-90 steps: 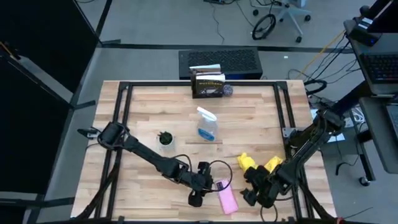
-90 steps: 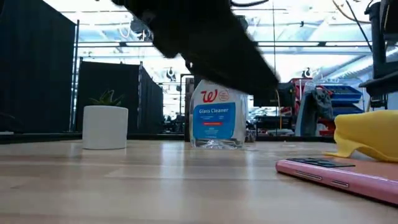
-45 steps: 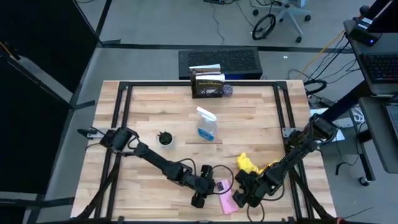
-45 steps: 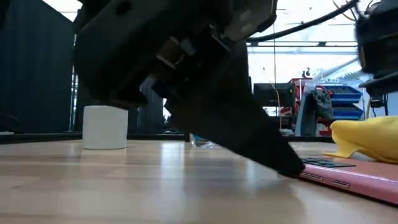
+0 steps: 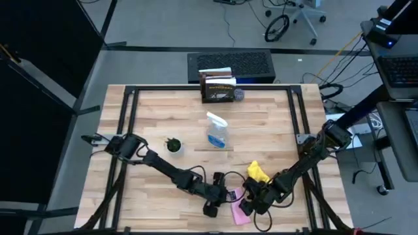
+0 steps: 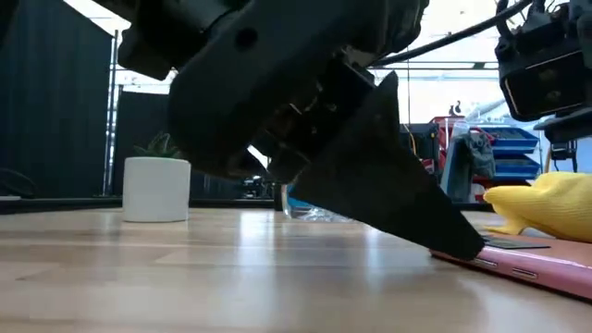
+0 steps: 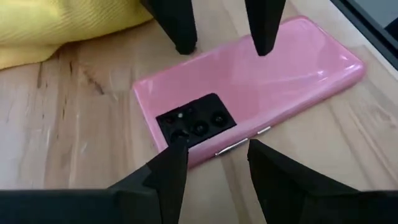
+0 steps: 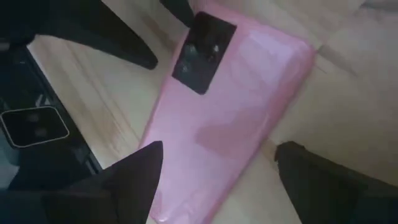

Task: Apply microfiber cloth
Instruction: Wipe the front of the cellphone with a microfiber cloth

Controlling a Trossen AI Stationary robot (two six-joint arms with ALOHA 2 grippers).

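Down at the surface's [image 5: 157, 117] near edge, the left gripper [image 7: 211, 155] has its jaws open at the camera end of a pink phone [image 7: 249, 81]. The right gripper [image 8: 217, 168] hovers over the same phone from the other side, jaws spread wide. Beside the phone lies the microfiber cloth [image 5: 258, 173], bunched, seemingly touching no gripper. Farther back stand a spray bottle [image 5: 217, 130] and a small potted plant [image 5: 174, 145].
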